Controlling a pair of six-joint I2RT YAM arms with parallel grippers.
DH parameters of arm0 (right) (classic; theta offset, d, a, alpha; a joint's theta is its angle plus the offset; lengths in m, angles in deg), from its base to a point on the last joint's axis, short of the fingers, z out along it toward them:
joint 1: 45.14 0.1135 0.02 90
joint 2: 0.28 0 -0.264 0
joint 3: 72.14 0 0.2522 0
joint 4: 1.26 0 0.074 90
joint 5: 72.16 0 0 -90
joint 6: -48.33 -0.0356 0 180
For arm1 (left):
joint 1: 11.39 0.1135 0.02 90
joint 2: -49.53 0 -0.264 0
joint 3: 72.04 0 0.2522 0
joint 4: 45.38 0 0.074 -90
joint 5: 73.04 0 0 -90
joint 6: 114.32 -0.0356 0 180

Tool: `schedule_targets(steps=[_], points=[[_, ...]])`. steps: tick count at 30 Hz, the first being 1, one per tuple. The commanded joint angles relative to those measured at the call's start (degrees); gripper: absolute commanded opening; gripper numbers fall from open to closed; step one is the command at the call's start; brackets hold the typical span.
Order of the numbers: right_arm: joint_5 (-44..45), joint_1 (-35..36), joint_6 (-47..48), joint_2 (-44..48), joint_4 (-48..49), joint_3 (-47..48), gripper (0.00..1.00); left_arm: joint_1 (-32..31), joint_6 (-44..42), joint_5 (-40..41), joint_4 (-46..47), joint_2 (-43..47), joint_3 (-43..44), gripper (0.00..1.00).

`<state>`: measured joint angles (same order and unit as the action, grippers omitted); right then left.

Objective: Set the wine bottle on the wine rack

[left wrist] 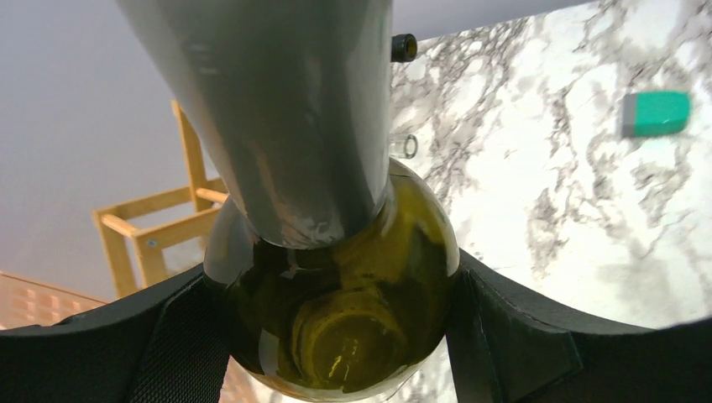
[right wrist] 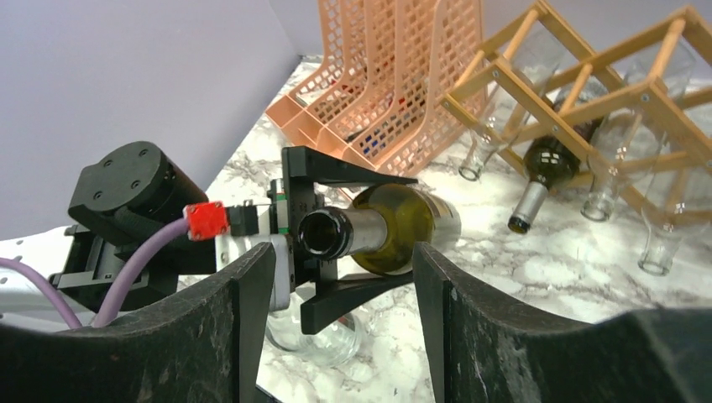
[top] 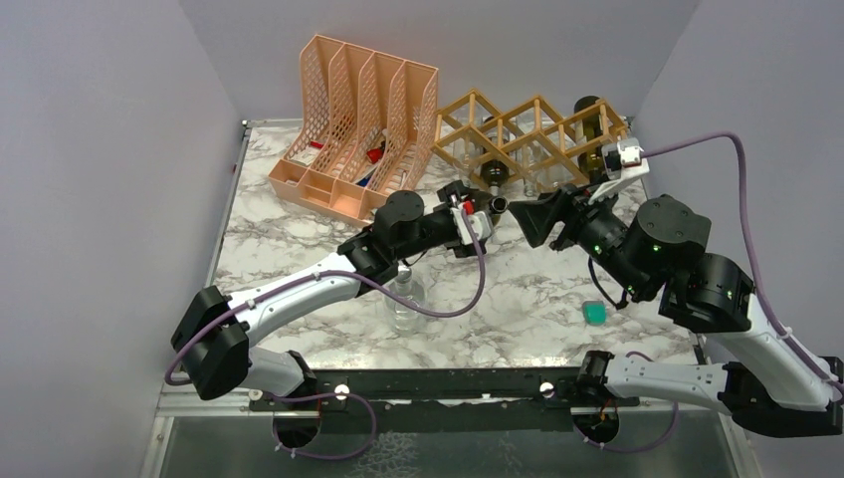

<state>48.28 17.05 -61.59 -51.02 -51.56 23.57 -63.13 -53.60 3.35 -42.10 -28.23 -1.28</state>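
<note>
Olive-green glass is seen from above: the wine bottle (top: pixel 495 205) is held roughly upright over the table (top: pixel 269 229) by the left gripper (top: pixel 466 214), near the wine rack (top: pixel 527 134). At the left wrist, it is clamped between black fingers (left wrist: pixel 520 336). At the right wrist, the right gripper (right wrist: pixel 340 252) is seen partly open, facing the bottle's mouth.

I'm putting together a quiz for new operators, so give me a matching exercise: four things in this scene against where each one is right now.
Things:
1. wine bottle
2. wine rack
3. file organiser
4. teal block

Places:
A. back left of the table
B. lying on the table, near right
C. held roughly upright in the left gripper
D. back right, with bottles already in its cells

Pairs: 1-C, 2-D, 3-A, 4-B
</note>
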Motion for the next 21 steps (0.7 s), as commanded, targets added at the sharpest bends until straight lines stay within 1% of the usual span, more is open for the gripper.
schedule_targets(steps=[1,6,8,15,18,21], points=[[5.0,0.2,-7.2,-1.6,-10.4,4.2,0.63,-0.2,-13.8,-1.3,8.5,1.2,3.4,0.0],[4.7,0.2,-11.1,-1.3,-15.5,5.3,0.63,-1.0,-26.2,-1.6,9.7,0.8,3.6,0.0],[4.2,0.2,-12.1,-1.1,-16.8,5.4,0.63,-1.8,-32.5,-0.9,9.8,0.6,3.4,0.0],[1.6,0.2,-13.5,-0.2,-17.7,2.5,0.63,-5.5,-54.4,2.8,10.6,0.1,0.2,0.0],[0.8,0.3,-14.4,0.0,-17.6,0.7,0.63,-6.7,-59.9,2.4,12.3,0.5,-1.5,0.0],[-0.3,0.2,-15.8,-0.3,-18.7,-0.2,0.63,-7.2,-62.6,2.2,14.6,0.7,-2.3,0.0]])
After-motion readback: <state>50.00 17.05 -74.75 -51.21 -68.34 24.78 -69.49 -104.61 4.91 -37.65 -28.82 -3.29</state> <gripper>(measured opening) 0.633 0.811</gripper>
